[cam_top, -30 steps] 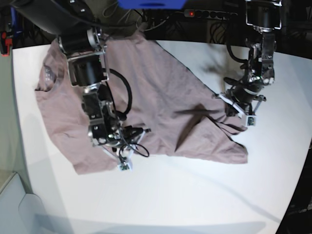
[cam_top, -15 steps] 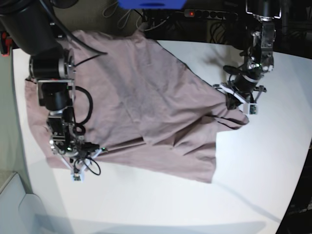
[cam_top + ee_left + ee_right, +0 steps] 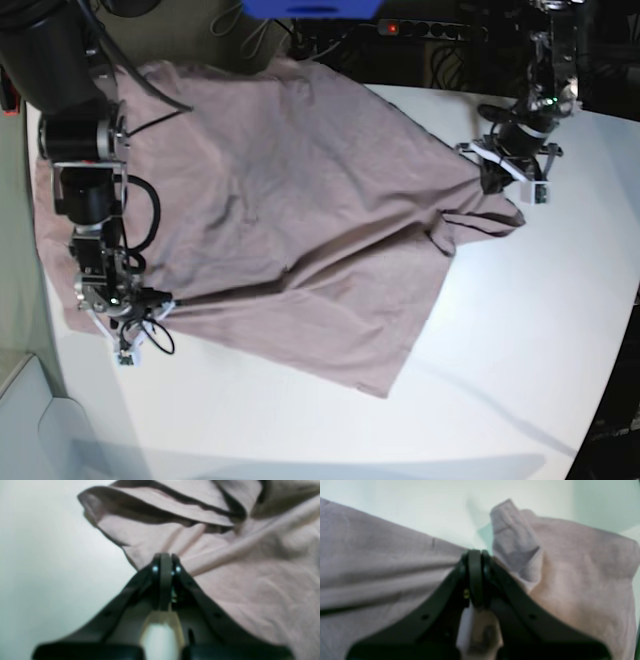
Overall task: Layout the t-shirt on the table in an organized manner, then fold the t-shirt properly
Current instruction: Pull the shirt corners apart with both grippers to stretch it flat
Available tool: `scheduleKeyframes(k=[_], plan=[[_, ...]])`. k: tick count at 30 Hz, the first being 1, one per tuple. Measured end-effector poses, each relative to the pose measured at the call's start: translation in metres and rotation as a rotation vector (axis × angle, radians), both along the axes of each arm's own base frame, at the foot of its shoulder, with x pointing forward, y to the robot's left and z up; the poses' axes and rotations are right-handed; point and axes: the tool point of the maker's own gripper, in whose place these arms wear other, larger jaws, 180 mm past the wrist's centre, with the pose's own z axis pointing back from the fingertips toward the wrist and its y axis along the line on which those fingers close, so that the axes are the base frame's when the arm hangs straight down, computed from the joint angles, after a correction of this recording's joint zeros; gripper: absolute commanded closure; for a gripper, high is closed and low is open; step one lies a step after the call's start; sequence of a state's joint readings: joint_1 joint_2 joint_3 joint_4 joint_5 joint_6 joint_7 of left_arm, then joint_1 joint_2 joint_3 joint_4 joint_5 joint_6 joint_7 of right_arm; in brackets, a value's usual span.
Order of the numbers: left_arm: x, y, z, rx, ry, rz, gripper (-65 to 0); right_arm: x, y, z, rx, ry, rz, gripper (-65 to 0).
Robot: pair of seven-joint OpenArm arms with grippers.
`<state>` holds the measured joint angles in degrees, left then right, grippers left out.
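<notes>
1. The t-shirt, dusty mauve-pink, lies spread across the white table, covering its left and middle in the base view, one corner trailing down toward the near edge.
2. The left gripper, at the right of the base view, is clamped on the fabric's edge; a folded flap of cloth bunches just beside it.
3. In the left wrist view the jaws of that gripper meet tightly, with creased shirt running away from their tip and bare table alongside.
4. The right gripper, at the left of the base view, pinches the shirt's opposite edge.
5. The right wrist view shows its jaws pressed together on the cloth, which stretches away to both sides.
</notes>
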<state>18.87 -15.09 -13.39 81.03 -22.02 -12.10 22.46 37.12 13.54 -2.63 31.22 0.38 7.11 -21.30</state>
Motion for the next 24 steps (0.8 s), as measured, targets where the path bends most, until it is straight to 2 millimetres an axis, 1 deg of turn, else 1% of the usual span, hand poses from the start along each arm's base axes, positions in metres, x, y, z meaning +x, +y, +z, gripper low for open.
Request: scheduleKeyframes(k=[2, 4, 7, 9, 13, 14, 16, 21, 24], plan=[[-0.005, 0.006, 0.001, 0.009, 0.008, 0.010, -0.1, 0.000, -0.011, 0.002, -0.029, -0.007, -0.064, 0.0], [-0.008, 0.015, 0.001, 0.016, 0.015, 0.032, -0.1, -0.001, -0.014, 0.002, -0.036, -0.008, -0.080, 0.0], [-0.014, 0.026, 0.002, 0.023, 0.031, 0.058, -0.1, 0.000, -0.013, 0.002, -0.035, -0.008, -0.079, 0.0], [-0.018, 0.029, 0.005, 0.049, 0.060, 0.049, -0.1, 0.001, -0.012, 0.003, -0.032, -0.009, -0.078, 0.0], [-0.039, 0.039, 0.011, 0.109, 0.118, 0.058, -0.1, 0.005, -0.005, 0.006, -0.024, -0.012, -0.079, 0.0], [-0.041, 0.042, 0.012, 0.120, 0.127, 0.066, -0.1, 0.006, -0.004, 0.007, -0.022, -0.019, -0.076, 0.0], [-0.041, 0.043, 0.015, 0.129, 0.143, 0.066, -0.1, 0.008, -0.003, 0.012, -0.027, -0.026, -0.073, 0.0], [-0.036, 0.043, 0.016, 0.138, 0.145, 0.065, -0.1, 0.019, 0.001, 0.037, -0.033, -0.081, -0.061, 0.0], [-0.033, 0.044, 0.017, 0.143, 0.141, 0.068, -0.1, 0.018, 0.005, 0.053, -0.044, -0.099, -0.052, 0.0]])
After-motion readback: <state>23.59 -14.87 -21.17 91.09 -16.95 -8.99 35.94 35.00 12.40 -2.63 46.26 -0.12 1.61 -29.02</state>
